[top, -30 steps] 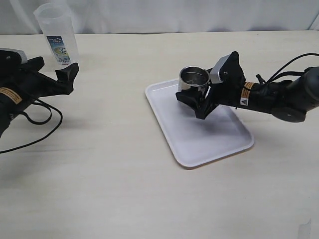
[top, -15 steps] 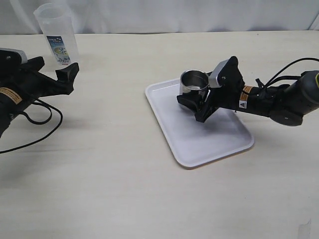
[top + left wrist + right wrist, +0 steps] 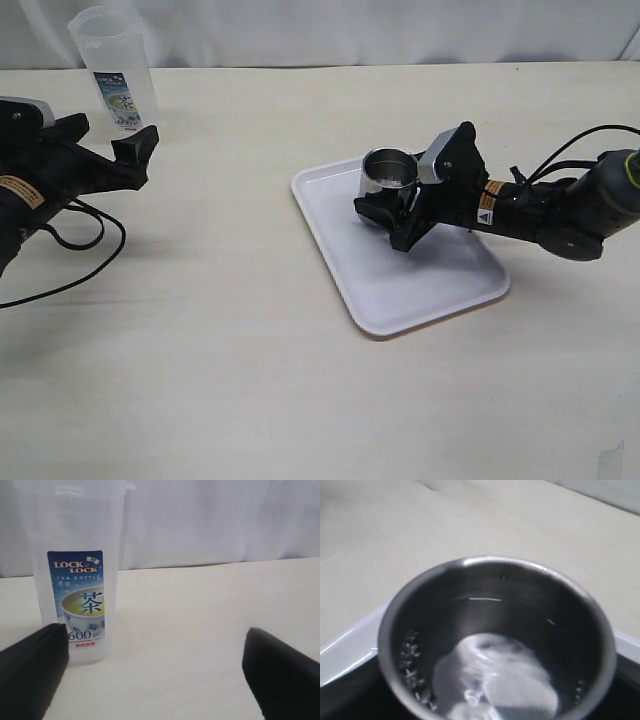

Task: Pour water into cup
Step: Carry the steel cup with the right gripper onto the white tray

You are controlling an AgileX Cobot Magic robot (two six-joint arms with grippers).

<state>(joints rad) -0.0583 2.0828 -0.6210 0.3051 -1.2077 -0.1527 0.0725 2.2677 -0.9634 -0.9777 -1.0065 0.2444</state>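
Exterior view: right claw (image 3: pixel 386 218) grips cup (image 3: pixel 388 174).

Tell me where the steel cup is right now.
In the exterior view the steel cup is right of centre, at the far corner of the white tray, gripped by the right gripper; the clear bottle stands far off at top left.

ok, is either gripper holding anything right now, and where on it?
Right gripper clasps the cup by its lower side wall. Left gripper is open and empty; the container stands apart ahead of it.
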